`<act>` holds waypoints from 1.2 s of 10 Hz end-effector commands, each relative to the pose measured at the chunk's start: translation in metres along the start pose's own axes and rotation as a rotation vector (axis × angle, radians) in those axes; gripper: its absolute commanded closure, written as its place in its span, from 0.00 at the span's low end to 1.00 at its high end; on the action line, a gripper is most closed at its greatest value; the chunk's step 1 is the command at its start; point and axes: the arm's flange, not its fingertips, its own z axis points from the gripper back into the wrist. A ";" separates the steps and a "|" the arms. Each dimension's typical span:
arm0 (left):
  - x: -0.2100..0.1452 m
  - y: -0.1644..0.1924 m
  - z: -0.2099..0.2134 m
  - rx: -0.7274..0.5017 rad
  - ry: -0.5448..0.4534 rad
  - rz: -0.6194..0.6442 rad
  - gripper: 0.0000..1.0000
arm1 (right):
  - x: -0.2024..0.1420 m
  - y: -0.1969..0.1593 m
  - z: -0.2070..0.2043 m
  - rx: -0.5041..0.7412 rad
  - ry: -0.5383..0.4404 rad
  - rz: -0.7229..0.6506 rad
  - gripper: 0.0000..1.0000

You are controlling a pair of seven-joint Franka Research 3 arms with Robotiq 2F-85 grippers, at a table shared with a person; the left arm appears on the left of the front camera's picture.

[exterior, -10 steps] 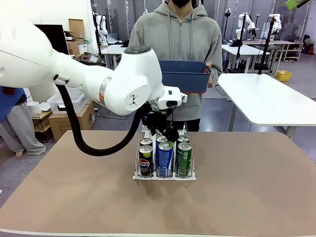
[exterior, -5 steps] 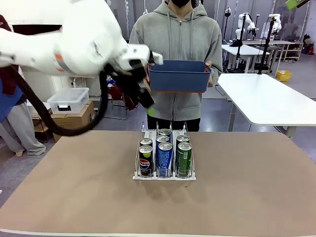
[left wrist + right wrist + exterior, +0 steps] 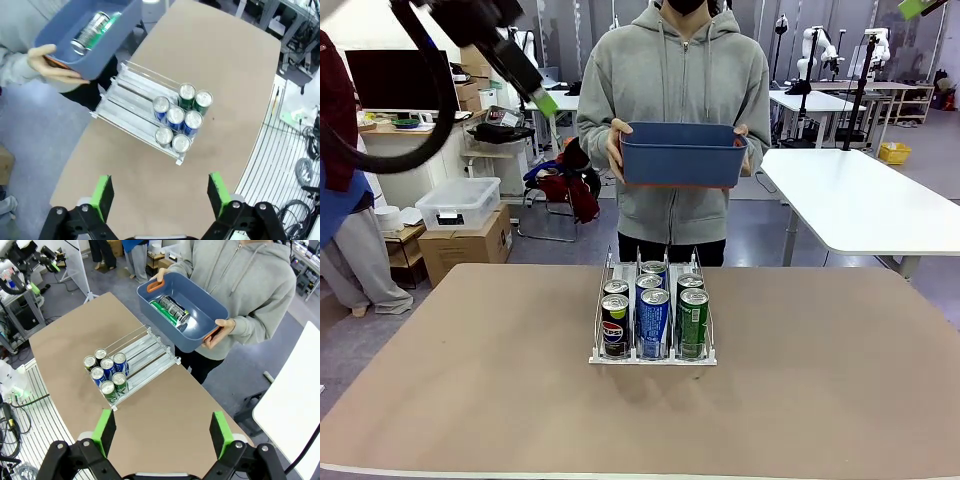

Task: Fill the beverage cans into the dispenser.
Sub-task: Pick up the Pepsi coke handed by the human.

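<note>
Between loads: seven slim aluminium cans (image 3: 653, 318) stand in the clear three-lane dispenser (image 3: 652, 359) at the bench (image 3: 840, 400) far edge. The left gripper (image 3: 162, 187) and right gripper (image 3: 162, 432) are wide open and empty. Next pick is probably from the blue plastic bin (image 3: 682, 160).

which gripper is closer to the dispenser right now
Left. The left gripper hangs above and left of the dispenser; the right gripper sits higher, farther off right.
</note>
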 end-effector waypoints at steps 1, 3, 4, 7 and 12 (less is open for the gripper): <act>-0.004 0.010 0.019 0.016 -0.068 0.054 0.00 | -0.002 0.001 0.000 0.005 0.001 -0.001 0.00; -0.011 0.012 0.052 0.049 -0.102 0.095 0.00 | -0.002 0.001 0.000 0.005 0.001 -0.001 0.00; -0.013 0.009 0.059 0.079 -0.103 0.112 0.00 | -0.002 0.001 0.000 0.005 0.001 -0.001 0.00; -0.009 0.016 0.060 0.071 -0.093 0.079 0.00 | -0.002 0.001 0.000 0.005 0.001 -0.001 0.00; -0.009 0.016 0.060 0.071 -0.093 0.079 0.00 | -0.002 0.001 0.000 0.005 0.001 -0.001 0.00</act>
